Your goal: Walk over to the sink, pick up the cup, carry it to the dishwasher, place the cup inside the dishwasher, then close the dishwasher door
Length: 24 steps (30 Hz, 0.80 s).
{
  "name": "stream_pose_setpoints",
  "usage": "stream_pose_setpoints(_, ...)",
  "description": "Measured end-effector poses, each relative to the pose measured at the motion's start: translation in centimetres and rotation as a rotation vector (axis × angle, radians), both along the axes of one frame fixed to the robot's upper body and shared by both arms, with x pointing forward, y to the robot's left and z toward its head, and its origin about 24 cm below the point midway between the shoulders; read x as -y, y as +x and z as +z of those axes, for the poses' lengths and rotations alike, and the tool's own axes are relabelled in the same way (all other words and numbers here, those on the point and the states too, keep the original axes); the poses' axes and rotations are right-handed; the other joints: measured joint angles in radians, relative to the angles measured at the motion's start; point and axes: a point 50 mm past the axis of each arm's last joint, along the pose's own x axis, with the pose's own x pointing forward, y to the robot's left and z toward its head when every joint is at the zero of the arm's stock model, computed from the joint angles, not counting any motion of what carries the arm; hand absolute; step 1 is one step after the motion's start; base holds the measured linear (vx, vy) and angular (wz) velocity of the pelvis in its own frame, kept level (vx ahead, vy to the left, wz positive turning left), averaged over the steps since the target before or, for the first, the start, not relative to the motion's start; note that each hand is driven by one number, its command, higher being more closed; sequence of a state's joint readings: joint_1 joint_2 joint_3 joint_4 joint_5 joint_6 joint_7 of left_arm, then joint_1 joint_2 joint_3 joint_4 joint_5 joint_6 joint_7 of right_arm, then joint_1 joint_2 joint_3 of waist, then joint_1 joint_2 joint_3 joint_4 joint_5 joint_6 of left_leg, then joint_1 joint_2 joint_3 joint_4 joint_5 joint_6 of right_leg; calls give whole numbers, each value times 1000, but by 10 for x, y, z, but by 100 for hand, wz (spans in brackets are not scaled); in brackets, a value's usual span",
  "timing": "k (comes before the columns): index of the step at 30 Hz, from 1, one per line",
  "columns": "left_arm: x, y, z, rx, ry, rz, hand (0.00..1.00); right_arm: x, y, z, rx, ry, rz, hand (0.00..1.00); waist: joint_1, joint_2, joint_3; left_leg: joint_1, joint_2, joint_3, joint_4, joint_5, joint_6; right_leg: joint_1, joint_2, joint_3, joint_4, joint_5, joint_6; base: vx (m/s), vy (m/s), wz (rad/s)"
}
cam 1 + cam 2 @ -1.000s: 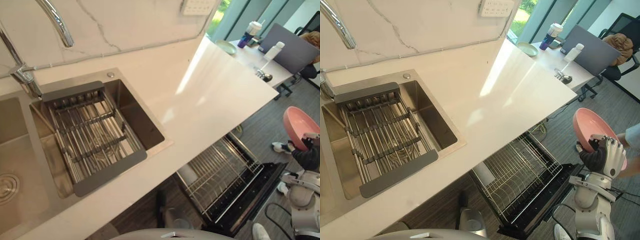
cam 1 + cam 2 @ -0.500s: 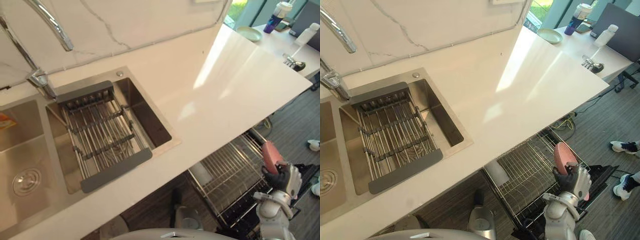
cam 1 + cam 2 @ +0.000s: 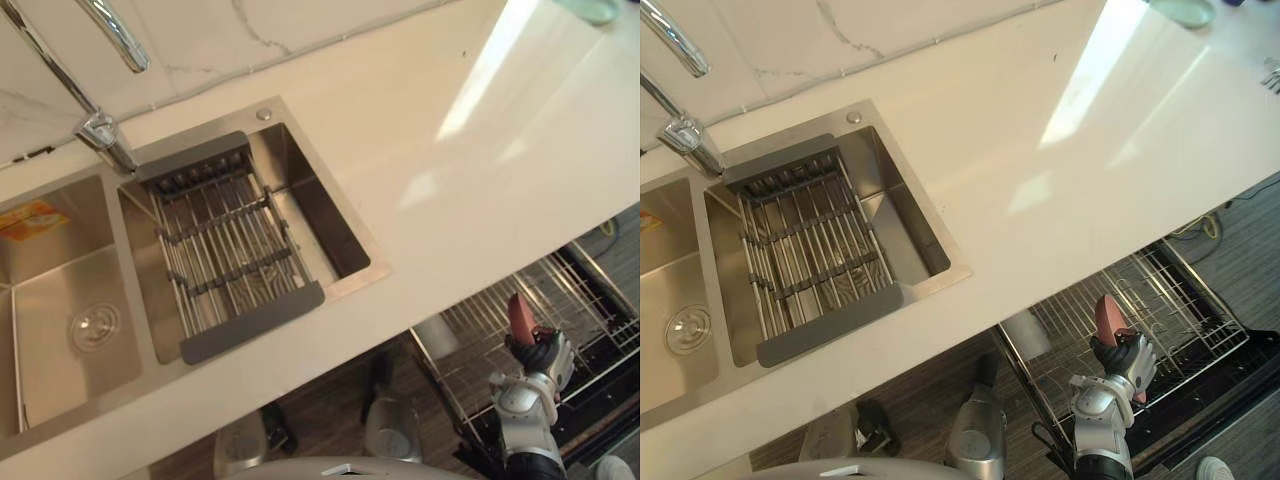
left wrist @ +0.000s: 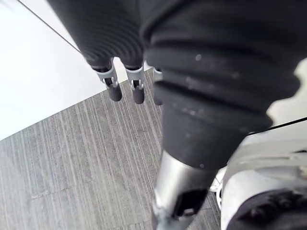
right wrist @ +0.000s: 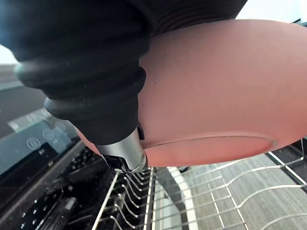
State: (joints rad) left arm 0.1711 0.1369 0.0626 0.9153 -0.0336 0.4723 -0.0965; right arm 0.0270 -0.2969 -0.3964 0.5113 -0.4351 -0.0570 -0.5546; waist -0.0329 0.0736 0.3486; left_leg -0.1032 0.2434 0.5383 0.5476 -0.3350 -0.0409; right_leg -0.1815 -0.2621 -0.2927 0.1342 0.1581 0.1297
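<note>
My right hand (image 3: 1122, 360), lowered over the dishwasher rack (image 3: 1175, 295), grips a pink bowl (image 5: 216, 91) on edge; the wrist view shows its base. My left hand (image 4: 125, 84) hangs slack-fingered over floor (image 4: 72, 158)

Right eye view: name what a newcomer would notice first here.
The pink round bowl stands out, held on edge in the right hand over the pulled-out wire dishwasher rack, low on the robot's right. Next comes the stainless steel sink set in the glossy white countertop, with a grey-framed wire drying rack lying across its basin.
</note>
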Motion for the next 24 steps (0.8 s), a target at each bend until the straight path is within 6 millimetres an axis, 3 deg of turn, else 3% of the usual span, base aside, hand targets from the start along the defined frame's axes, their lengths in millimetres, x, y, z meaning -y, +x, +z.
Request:
stream_pose_setpoints(4, 3, 16, 2, 30, -16, -53, 0, 13, 10, 7, 4, 5, -30, 100, -2, 4, 52, -39, -34, -18, -11, 18, 19, -33, -38, -18, 26, -2, 3, -35, 32, 21)
stream_pose_setpoints(7, 4, 17, 2, 21, -43, -54, 0, 23, 11, 6, -25, 10, -62, 100, 4, 7, 66, -55, -56, -20, -24, 27, 28, -56, -57, -18, 33, 0, 6, -35, 40, 12)
stream_pose_setpoints(8, 4, 16, 2, 11, -57, -60, 0, 28, 11, 6, -40, 7, -76, 0, 6, 11, 74, -58, -70, -19, -38, 34, 32, -62, -69, -18, 34, 3, 9, -6, 36, 11)
stream_pose_setpoints(11, 2, 10, 2, -12, -96, -81, 0, 40, 6, 7, -50, 12, -149, 0, 6, 33, 85, -57, -104, -19, -81, 59, 33, -77, -93, -20, 36, 3, 13, 2, 19, 11)
stream_pose_setpoints(16, -1, 9, 2, -4, -98, -88, 0, 50, 0, 7, -14, 55, -285, 0, -11, 49, 88, -50, -126, -19, -145, 97, 28, -96, -100, -22, 43, -7, 9, 17, -32, 3)
stream_pose_setpoints(20, -1, 12, 2, 25, -74, -94, 0, 52, -9, 3, 18, 95, -335, 0, -25, 48, 88, -23, -127, -20, -169, 110, 20, -87, -98, -23, 65, -21, 13, 26, -52, 0)
stream_pose_setpoints(24, -4, 17, 2, 41, -10, -157, 0, 41, -12, 9, 257, 186, -324, 0, -30, 27, 73, 9, -115, -18, -178, 107, 12, -54, -82, -23, 53, -31, 5, 10, -31, -6)
